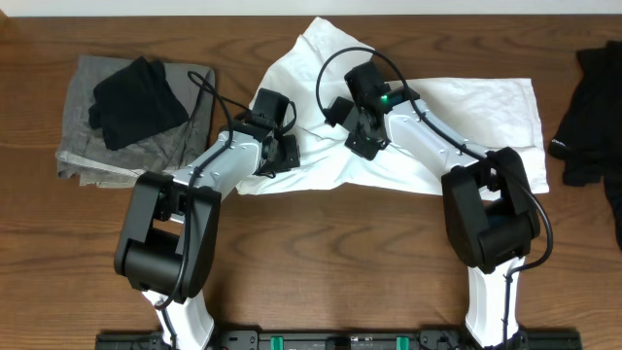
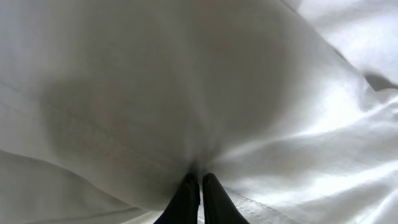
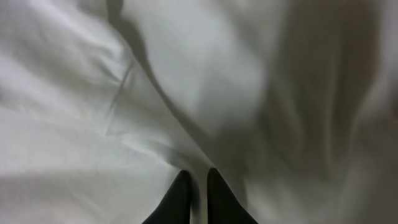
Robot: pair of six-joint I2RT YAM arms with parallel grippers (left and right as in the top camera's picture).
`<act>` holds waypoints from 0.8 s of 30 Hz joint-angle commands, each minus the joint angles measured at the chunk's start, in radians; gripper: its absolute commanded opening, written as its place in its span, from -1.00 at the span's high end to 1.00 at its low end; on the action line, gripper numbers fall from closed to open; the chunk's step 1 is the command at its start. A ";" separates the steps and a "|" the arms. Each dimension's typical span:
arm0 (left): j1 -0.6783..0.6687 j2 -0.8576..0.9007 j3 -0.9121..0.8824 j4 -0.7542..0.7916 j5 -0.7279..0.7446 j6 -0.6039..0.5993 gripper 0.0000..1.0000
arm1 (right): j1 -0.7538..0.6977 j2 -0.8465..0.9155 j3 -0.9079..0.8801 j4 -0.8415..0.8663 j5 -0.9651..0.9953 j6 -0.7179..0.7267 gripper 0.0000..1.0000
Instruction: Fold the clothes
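**Overhead.** White T-shirt [image 1: 466, 107] lies mid-to-right of frame on the table [image 1: 58, 272]. It is rumpled, with one flap pulled toward top centre, so not yet a flat rectangle. L gripper [image 1: 280, 152] sits at the shirt's left margin and R gripper [image 1: 363, 142] just right of it, mid-cloth. Both are low on the fabric and near each other. Judgement: a two-point hold to drag or lift a fold, early in the task. Upper left: grey cloth [image 1: 83, 146] with a black garment [image 1: 136, 102] on top. Right edge: a dark garment [image 1: 593, 107]. Both are well apart from the work.

**L wrist.** Fingertips [image 2: 186, 198] at bottom centre are pressed together. White cloth puckers into them with creases radiating out, so they are clamped on the T-shirt. A hem seam runs lower right.

**R wrist.** Fingertips [image 3: 177, 198] at bottom centre show a thin gap between them. A fabric ridge runs down into the gap and a seam shows at left. Can't tell if the cloth is pinched or just let go.

Risk: an uneven pull if only one side holds.
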 commanded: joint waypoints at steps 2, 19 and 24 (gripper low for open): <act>0.002 0.019 -0.022 -0.003 -0.018 0.013 0.85 | -0.008 0.011 0.027 0.011 0.018 0.003 0.80; 0.002 0.019 -0.022 -0.003 -0.018 0.013 0.85 | -0.012 -0.033 0.079 -0.114 -0.010 0.026 0.65; 0.002 0.019 -0.022 -0.003 -0.018 0.013 0.85 | -0.024 -0.023 0.062 -0.146 -0.034 0.021 0.50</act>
